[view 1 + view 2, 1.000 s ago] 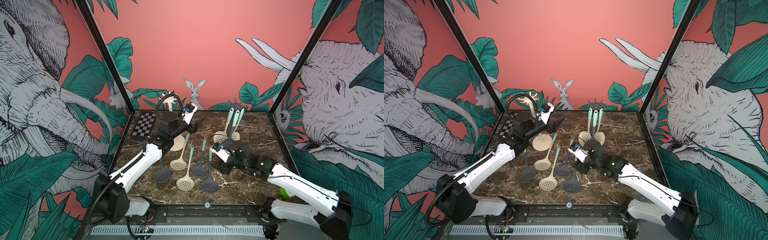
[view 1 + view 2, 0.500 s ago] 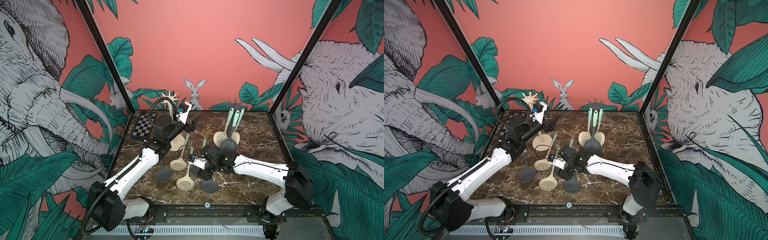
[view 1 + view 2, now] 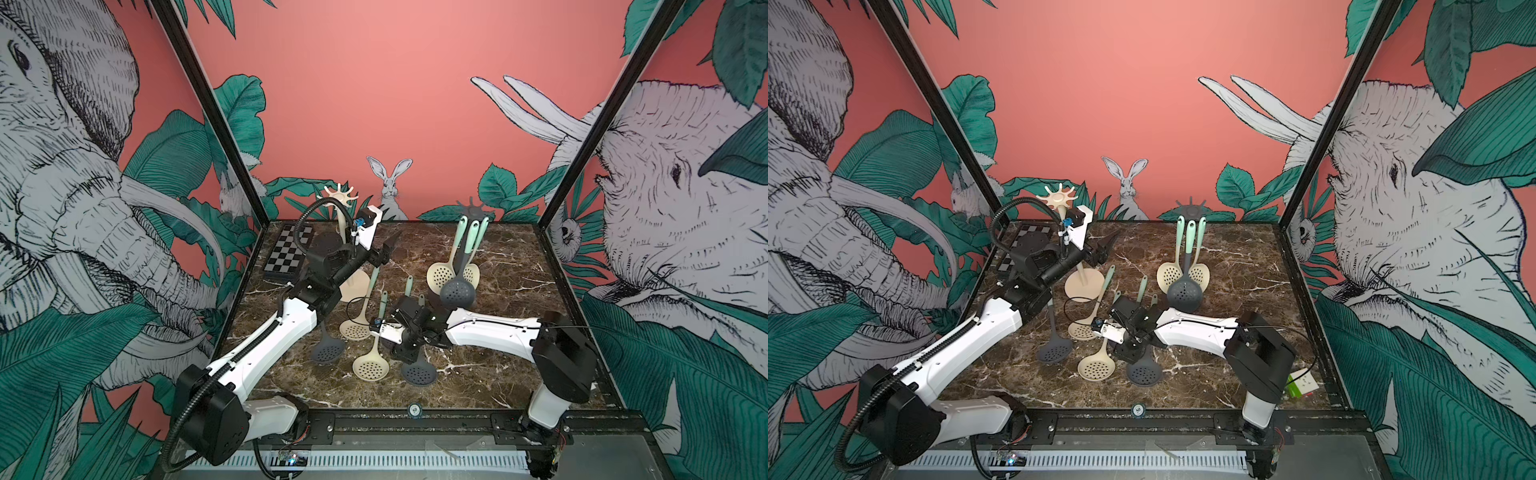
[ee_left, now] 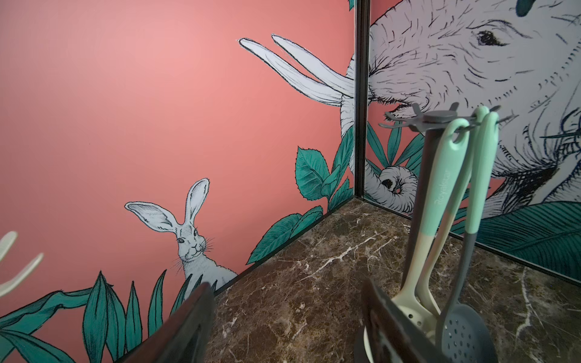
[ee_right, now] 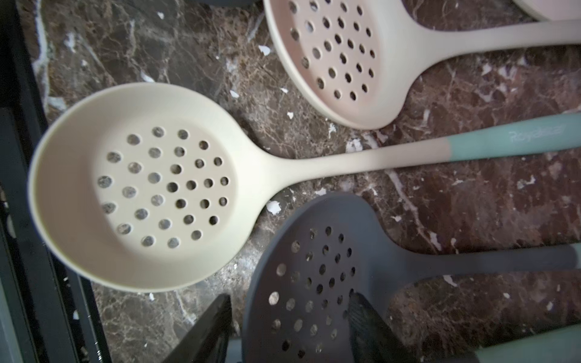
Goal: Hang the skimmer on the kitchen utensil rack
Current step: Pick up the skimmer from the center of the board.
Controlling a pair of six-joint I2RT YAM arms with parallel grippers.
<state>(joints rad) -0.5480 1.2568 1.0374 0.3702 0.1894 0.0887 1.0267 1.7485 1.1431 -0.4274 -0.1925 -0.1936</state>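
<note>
Both top views look from high above the front edge, down and toward the back wall, taking in the whole marble surface [image 3: 478, 382] and both arms from a distance. The left wrist view sits well above the table and faces the back right corner, close to the dark rack [image 4: 437, 118], which both top views also show. The right wrist view looks straight down, very near a cream skimmer [image 5: 141, 188] and a grey skimmer [image 5: 314, 276], likewise seen in both top views.

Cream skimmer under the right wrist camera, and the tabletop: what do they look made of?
Cream skimmer: likely silicone or soft plastic, matte, no glare, rounded moulded rim. Tabletop: looks like brown marble or marble-print laminate, white veins; cannot tell which.
</note>
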